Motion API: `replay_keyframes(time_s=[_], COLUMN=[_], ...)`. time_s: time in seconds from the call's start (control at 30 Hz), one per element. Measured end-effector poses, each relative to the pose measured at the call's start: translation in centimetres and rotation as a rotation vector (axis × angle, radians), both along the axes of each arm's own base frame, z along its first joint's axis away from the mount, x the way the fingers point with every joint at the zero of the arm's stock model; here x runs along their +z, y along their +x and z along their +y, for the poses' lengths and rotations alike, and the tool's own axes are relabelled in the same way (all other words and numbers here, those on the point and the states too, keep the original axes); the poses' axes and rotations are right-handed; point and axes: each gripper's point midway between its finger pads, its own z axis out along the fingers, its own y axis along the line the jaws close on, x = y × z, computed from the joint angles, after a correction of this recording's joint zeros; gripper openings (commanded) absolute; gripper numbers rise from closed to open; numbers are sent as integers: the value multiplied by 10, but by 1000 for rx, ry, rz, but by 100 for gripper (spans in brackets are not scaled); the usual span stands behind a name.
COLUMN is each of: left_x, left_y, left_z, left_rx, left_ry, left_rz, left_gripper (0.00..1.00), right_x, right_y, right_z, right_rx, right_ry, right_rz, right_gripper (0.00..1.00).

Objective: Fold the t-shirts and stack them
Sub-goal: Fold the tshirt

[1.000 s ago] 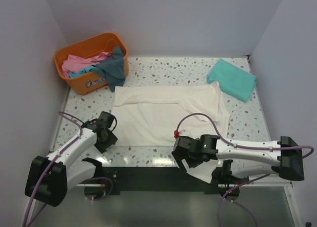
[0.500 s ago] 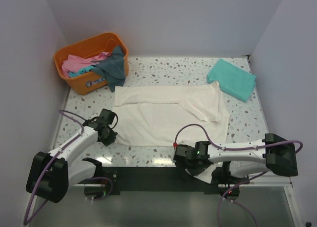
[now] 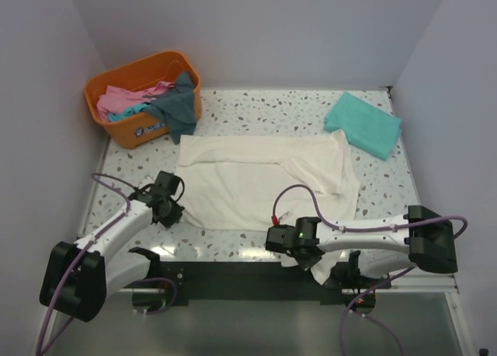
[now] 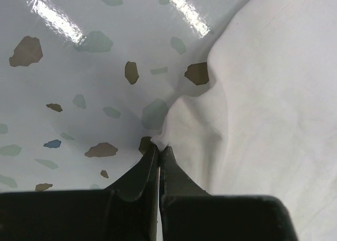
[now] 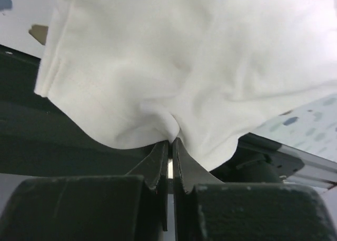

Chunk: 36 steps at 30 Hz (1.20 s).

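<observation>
A cream-white t-shirt lies spread flat mid-table, its near right part hanging over the front edge. My left gripper is shut on the shirt's near left corner; in the left wrist view the jaws pinch a small peak of the white cloth. At the front edge, my right gripper is shut on the overhanging hem. The right wrist view shows the cloth bunched between the closed tips. A folded teal-green t-shirt rests at the back right.
An orange basket stands at the back left, holding a pink shirt and a dark grey-blue one that drapes over its rim. A black rail runs along the table's near edge. Walls close in on three sides.
Both grippers have closed on the cream-white shirt. The left one shifted slightly toward its near left corner; the right one slid slightly right along the front edge to the hanging hem.
</observation>
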Motion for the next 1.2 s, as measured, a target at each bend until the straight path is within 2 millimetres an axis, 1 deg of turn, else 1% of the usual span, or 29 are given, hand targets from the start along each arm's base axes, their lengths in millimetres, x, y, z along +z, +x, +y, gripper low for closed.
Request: replay_keyframes(time_s=[0.17, 0.27, 0.4, 0.47, 0.53, 0.67, 0.83, 1.0, 1.13, 1.2], left_x=[3, 13, 33, 39, 42, 42, 44, 51, 52, 50], left_y=[0, 8, 30, 39, 46, 61, 83, 106, 123, 132], left_z=[1, -1, -5, -7, -8, -9, -5, 6, 10, 11], left_rx=[2, 2, 5, 3, 5, 16, 44, 79, 96, 93], left_ry=[7, 2, -2, 0, 2, 12, 23, 42, 48, 52], left_rz=[3, -19, -73, -87, -86, -68, -63, -79, -92, -87], left_gripper=[0, 0, 0, 0, 0, 0, 0, 0, 0, 0], right_x=[31, 48, 69, 81, 92, 113, 125, 132, 126, 121], right_y=[27, 48, 92, 112, 133, 177, 230, 277, 308, 320], right_z=[4, 4, -3, -6, -4, 2, 7, -2, -12, -16], right_rx=[-10, -58, -160, -192, -216, -238, -267, -314, -341, -345], right_ry=[-38, -44, -39, -31, -3, -7, -7, -14, -39, -55], right_rz=[-125, -178, -252, -285, -321, -403, -473, -507, -512, -501], right_gripper=[0, 0, 0, 0, 0, 0, 0, 0, 0, 0])
